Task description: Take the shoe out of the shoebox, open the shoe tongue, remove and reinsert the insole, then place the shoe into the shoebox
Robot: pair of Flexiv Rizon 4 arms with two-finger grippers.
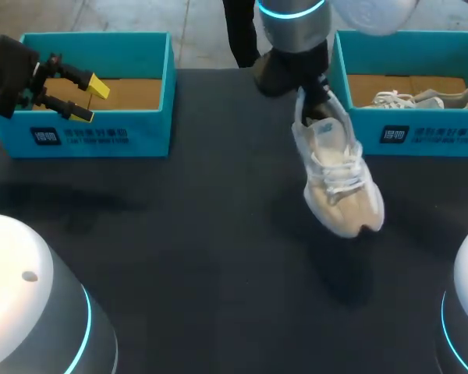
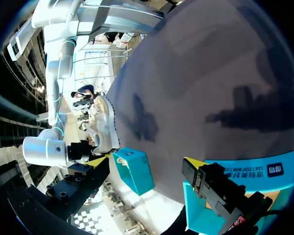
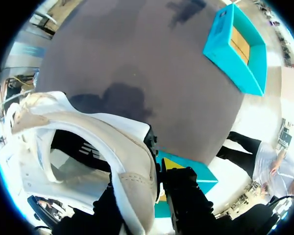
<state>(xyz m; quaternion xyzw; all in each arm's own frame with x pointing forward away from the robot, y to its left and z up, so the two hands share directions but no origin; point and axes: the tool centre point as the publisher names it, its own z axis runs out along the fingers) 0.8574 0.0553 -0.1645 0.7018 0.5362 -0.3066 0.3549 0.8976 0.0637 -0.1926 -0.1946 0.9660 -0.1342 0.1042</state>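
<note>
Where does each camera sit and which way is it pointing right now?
Head view: above and behind, looking down at the table; left gripper at the left shoebox, right arm holding the shoe.
Left wrist view: faces across the table; own open fingers.
Right wrist view: faces down past right gripper, shut on shoe.
All three share the left shoebox.

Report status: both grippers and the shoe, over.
Left gripper open, empty, over left shoebox. Right gripper shut on white sneaker at the heel, toe hanging down above the table. Second shoe lies in right shoebox.
</note>
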